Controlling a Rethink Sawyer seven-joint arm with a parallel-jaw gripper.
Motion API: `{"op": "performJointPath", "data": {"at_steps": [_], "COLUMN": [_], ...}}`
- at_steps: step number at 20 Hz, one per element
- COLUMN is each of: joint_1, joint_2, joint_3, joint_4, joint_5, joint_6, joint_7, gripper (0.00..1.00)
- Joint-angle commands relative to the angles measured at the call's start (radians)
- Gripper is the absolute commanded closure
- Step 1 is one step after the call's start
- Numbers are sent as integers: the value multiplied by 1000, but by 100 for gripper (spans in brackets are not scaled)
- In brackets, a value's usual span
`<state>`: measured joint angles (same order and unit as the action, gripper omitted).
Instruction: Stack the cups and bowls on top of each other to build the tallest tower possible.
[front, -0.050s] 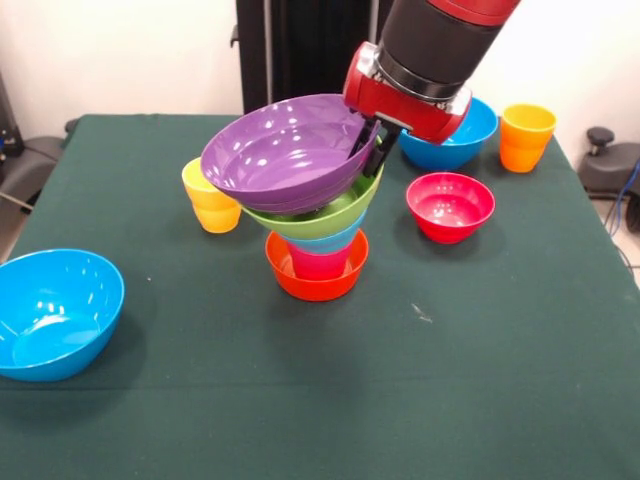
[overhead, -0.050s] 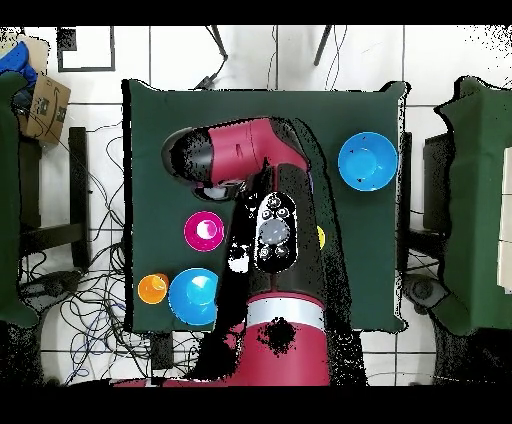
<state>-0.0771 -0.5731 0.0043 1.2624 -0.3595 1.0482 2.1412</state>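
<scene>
The tower stands mid-table: an orange bowl (front, -0.050s: 316, 282) as base, a red-pink cup (front, -0.050s: 320, 263) in it, then a light blue bowl (front, -0.050s: 328, 241) and a lime green bowl (front, -0.050s: 335, 212). A large purple bowl (front, -0.050s: 280, 152) lies tilted on top. My gripper (front, -0.050s: 369, 148) is shut on the purple bowl's right rim, one black finger inside and one outside. A yellow cup (front, -0.050s: 212, 203) stands just left of the tower. In the overhead view the arm (overhead, -0.050s: 265, 215) hides the tower, and only a sliver of the yellow cup (overhead, -0.050s: 320, 237) shows.
A small red bowl (front, -0.050s: 450, 205) (overhead, -0.050s: 204, 231) sits right of the tower. One blue bowl (front, -0.050s: 462, 140) (overhead, -0.050s: 193, 296) and an orange cup (front, -0.050s: 525, 136) (overhead, -0.050s: 153, 289) stand at the far right. Another blue bowl (front, -0.050s: 55, 312) (overhead, -0.050s: 367, 162) rests near the front left edge.
</scene>
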Motion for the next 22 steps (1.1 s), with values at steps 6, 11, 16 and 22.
{"op": "performJointPath", "data": {"at_steps": [6,11,16,22], "joint_1": [15,9,2,2], "joint_2": [5,1,-25,-27], "joint_3": [32,30,31,31], "joint_4": [-36,-61,-57,-60], "joint_5": [8,1,3,-1], "joint_6": [106,151,176,174], "joint_7": [3,-25,-46,-45], "gripper": [100,100,100,100]}}
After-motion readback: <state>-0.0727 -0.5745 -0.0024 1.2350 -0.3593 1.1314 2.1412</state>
